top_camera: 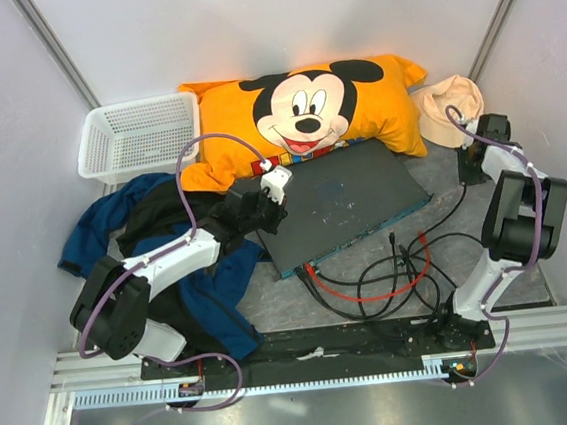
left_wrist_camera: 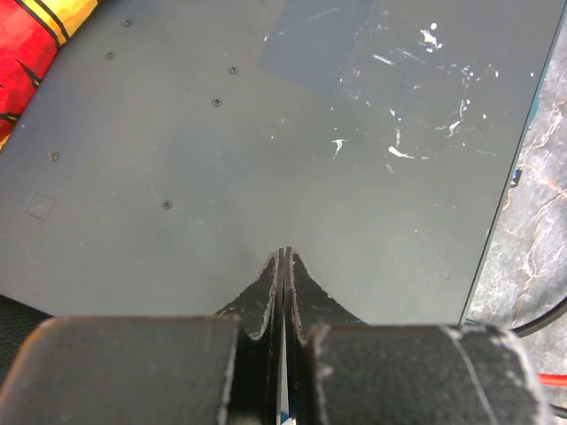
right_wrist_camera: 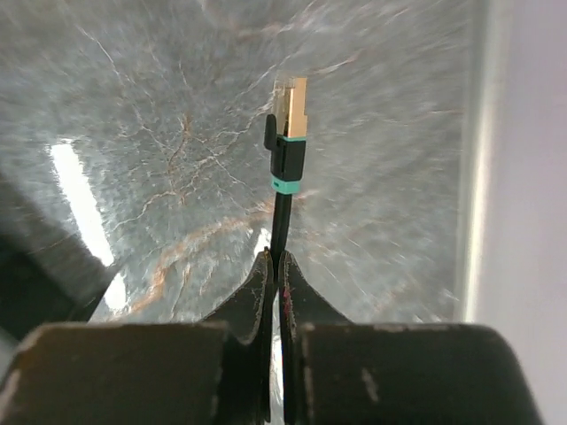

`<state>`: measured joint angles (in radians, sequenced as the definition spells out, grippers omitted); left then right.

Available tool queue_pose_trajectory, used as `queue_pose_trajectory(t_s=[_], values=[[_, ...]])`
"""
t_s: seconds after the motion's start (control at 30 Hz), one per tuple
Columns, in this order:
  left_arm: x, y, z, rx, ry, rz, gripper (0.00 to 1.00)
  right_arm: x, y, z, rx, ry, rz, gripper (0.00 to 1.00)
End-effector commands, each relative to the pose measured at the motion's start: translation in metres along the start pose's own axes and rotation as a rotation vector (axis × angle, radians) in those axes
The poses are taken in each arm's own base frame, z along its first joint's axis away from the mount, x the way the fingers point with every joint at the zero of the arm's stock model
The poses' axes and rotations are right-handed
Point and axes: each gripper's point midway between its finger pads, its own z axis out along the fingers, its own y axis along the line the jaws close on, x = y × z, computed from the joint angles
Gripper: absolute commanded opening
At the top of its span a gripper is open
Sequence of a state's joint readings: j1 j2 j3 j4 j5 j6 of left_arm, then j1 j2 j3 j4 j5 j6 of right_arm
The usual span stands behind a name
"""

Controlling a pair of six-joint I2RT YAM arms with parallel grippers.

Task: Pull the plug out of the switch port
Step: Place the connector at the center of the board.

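At the near edge of the table (top_camera: 283, 313), betw. the arm bases, black and red leads (top_camera: 370, 279) are seen in a tangle. To the left, dark blue clothes (top_camera: 201, 291) are heaped. At table centre the switch (top_camera: 348, 206) is laid flat and skewed. The left gripper (left_wrist_camera: 285, 252) is held over its top near the left corner, jaws pressed together w/ nothing betw. them. By the right edge the right gripper (right_wrist_camera: 275, 257) is clamped on a black cable (right_wrist_camera: 282, 221) just behind the plug (right_wrist_camera: 290, 115), which is held over bare table, well apart from the switch. Along the far edge an orange Mickey pillow (top_camera: 303, 105) is laid against the switch. A white basket (top_camera: 136, 136) is set in the far left corner.
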<state>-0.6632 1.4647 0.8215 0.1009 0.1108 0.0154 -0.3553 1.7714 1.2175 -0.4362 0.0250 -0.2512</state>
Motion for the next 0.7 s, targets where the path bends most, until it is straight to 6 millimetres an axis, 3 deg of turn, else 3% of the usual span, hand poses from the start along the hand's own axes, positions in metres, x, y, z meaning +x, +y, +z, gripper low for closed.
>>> queue_pose_trajectory(t_s=[0.0, 0.03, 0.1, 0.2, 0.27, 0.3, 0.37, 0.4, 0.43, 0.57, 0.63, 0.67], values=[[-0.006, 0.002, -0.002, 0.002, -0.024, 0.067, 0.02, -0.02, 0.0, 0.012, -0.017, -0.039, -0.044, 0.13], [-0.007, 0.001, -0.002, 0.004, -0.024, 0.069, 0.02, -0.02, 0.006, 0.014, -0.046, -0.033, -0.043, 0.36], [-0.005, 0.001, 0.001, 0.01, -0.018, 0.073, 0.02, -0.025, 0.016, 0.008, -0.109, -0.029, -0.029, 0.56], [-0.01, -0.001, 0.002, 0.022, -0.031, 0.075, 0.02, -0.037, 0.051, -0.022, -0.318, -0.096, -0.029, 0.7], [-0.016, -0.004, 0.001, 0.038, -0.044, 0.078, 0.02, -0.055, 0.067, -0.06, -0.414, -0.197, -0.04, 0.74], [-0.021, -0.005, -0.001, 0.044, -0.055, 0.084, 0.02, -0.057, 0.087, -0.079, -0.526, -0.229, -0.038, 0.98], [-0.031, -0.008, -0.005, 0.063, -0.082, 0.111, 0.02, -0.064, 0.116, -0.12, -0.646, -0.303, -0.087, 0.98], [-0.038, -0.008, -0.01, 0.063, -0.105, 0.116, 0.02, -0.055, 0.135, -0.132, -0.719, -0.287, -0.103, 0.98], [-0.041, -0.008, -0.012, 0.072, -0.116, 0.116, 0.02, -0.049, 0.167, -0.151, -0.785, -0.285, -0.164, 0.98], [-0.044, -0.013, -0.022, 0.111, -0.127, 0.132, 0.02, 0.002, 0.256, -0.181, -0.984, -0.134, -0.25, 0.97], [-0.04, -0.018, -0.022, 0.139, -0.114, 0.128, 0.02, 0.027, 0.284, -0.187, -1.086, -0.013, -0.197, 0.89], [-0.037, -0.019, -0.022, 0.143, -0.106, 0.123, 0.13, 0.032, 0.29, -0.186, -1.097, 0.005, -0.2, 0.88]])
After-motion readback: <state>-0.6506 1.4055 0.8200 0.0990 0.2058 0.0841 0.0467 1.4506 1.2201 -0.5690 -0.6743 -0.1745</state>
